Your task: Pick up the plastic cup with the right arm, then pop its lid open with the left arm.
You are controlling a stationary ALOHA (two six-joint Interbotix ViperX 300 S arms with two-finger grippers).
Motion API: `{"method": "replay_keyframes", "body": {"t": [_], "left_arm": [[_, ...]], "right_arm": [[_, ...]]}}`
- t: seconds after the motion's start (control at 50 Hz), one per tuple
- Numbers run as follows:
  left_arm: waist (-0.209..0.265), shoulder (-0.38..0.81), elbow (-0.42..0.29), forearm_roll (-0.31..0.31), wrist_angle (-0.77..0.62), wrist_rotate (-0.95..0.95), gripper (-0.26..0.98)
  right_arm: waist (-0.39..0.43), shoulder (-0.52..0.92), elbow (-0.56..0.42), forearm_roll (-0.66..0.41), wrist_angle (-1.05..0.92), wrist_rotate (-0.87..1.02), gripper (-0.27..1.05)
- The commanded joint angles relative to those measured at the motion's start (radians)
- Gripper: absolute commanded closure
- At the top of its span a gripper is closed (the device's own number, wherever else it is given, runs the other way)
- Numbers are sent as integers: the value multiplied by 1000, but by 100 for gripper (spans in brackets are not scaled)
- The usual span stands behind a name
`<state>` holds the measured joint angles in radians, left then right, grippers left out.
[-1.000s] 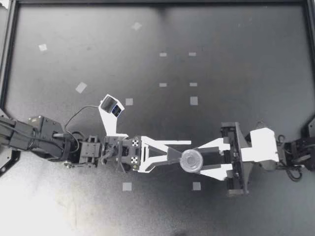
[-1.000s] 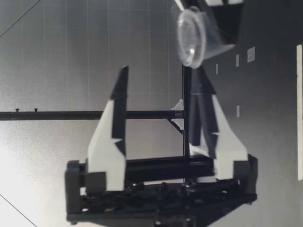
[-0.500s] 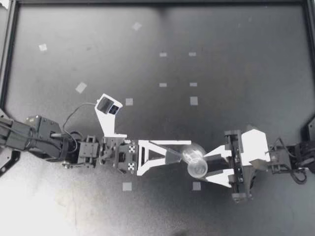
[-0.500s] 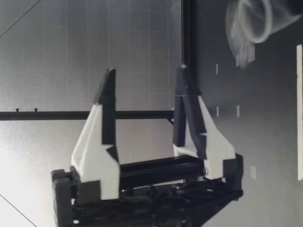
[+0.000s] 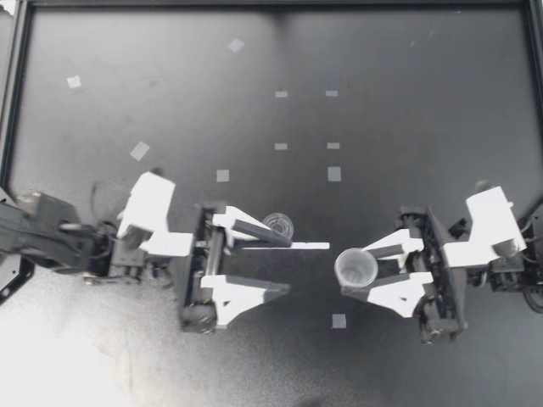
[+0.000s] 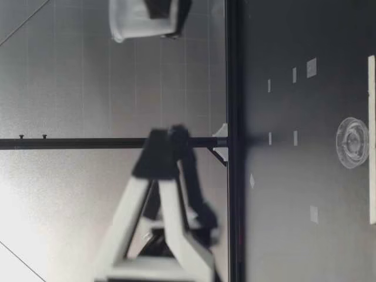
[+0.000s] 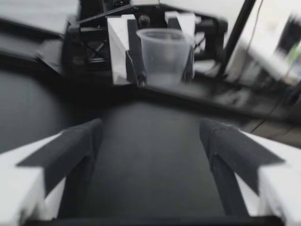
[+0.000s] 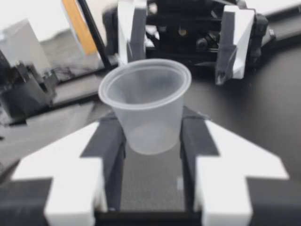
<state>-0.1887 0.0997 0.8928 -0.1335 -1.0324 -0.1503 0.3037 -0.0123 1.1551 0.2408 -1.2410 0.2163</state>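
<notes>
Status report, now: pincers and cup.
Right pincer shut on clear cup, held aloft. Left pincer open, empty. Clear round piece on table beside its finger.

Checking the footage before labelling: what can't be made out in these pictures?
Top view: a finger of my left gripper covers part of the clear round piece; lid or cup, cannot tell.
Low view: the cup in my right gripper is cut off by the frame's edge.
Low view: my left gripper is blurred; its fingers are indistinct.

Translucent plastic cup point(image 5: 356, 268), matt table point(image 5: 407, 127)
</notes>
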Motion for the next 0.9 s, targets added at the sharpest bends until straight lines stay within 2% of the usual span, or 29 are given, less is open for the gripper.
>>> {"method": "replay_keyframes", "body": {"t": [0.0, 0.2, 0.88], "left_arm": [[0, -58, 0, 0, 46, 71, -2], [0, -97, -6, 0, 140, 97, -2], [0, -81, -32, 2, 141, 103, -2]], "right_arm": [[6, -15, -12, 0, -11, 0, 43], [6, -2, -25, 0, 3, -5, 43], [5, 3, -40, 0, 44, -69, 43]]}}
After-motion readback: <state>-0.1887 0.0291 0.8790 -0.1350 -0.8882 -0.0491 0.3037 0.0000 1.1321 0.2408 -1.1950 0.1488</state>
